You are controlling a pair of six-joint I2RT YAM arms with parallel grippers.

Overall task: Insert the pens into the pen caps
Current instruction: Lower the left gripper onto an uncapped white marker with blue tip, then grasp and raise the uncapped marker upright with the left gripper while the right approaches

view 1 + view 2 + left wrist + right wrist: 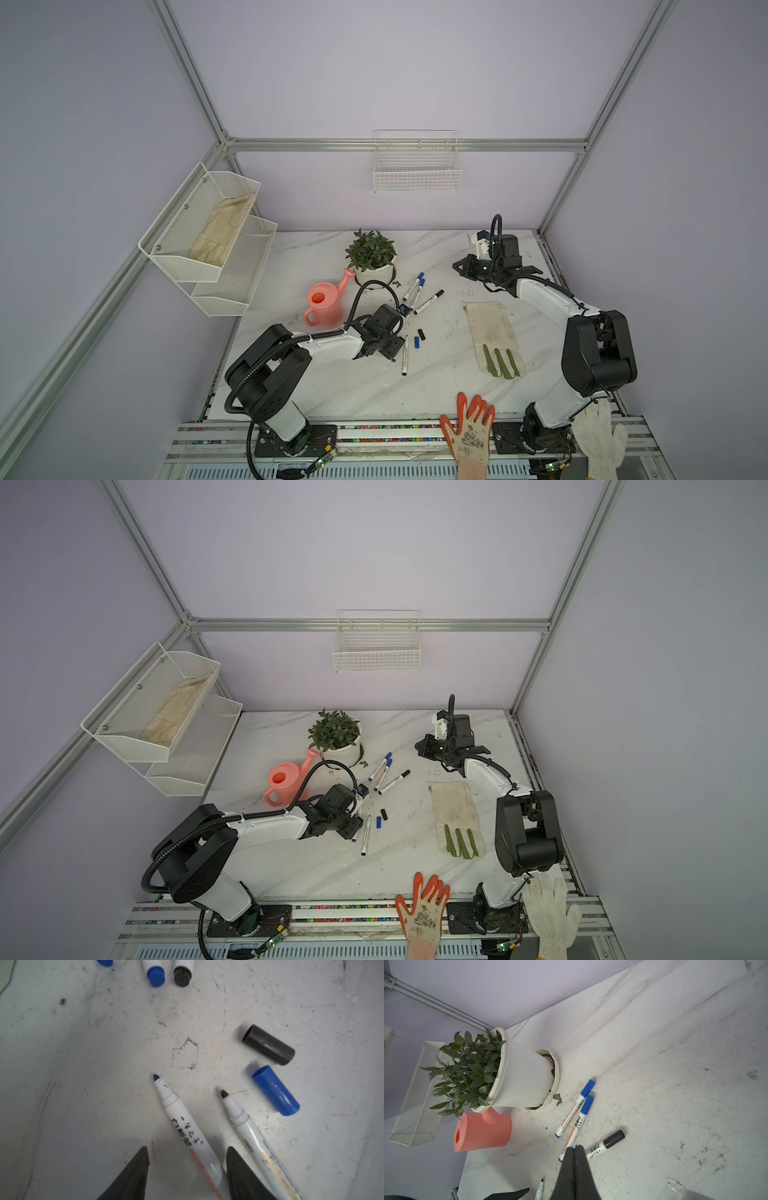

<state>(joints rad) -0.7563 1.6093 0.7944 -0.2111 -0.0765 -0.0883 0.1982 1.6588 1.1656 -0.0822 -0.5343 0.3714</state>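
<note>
Handling, blue-tipped pen (pixel 182 1124): light, stiff, with a smooth plastic barrel that will likely roll or slip. Best pinched mid-barrel across the printed text, keeping the nib clear.
Left claw (pixel 186 1148): released, fingers (pixel 133 1174) apart and straddling that pen. The barrel lies nearer the finger on the black-tipped pen's side; whether they touch cannot be told.
Black-tipped pen (pixel 239 1118): uncapped, flat on the table (pixel 83 1064), just outside that same finger.
Blue cap (pixel 275 1089): ahead of the left claw, past the black-tipped pen, lying on its side. Small and hard; should skid if nudged.
Black cap (pixel 268 1044): just beyond the blue cap, not touching it.
Capped pens (pixel 580 1114): three, farther ahead of the left claw; already done.
Right claw (pixel 575 1147): clenched on nothing, well apart from the loose caps.
Risk: the nib meets the cap rim off-axis; the cap needs steadying.
</note>
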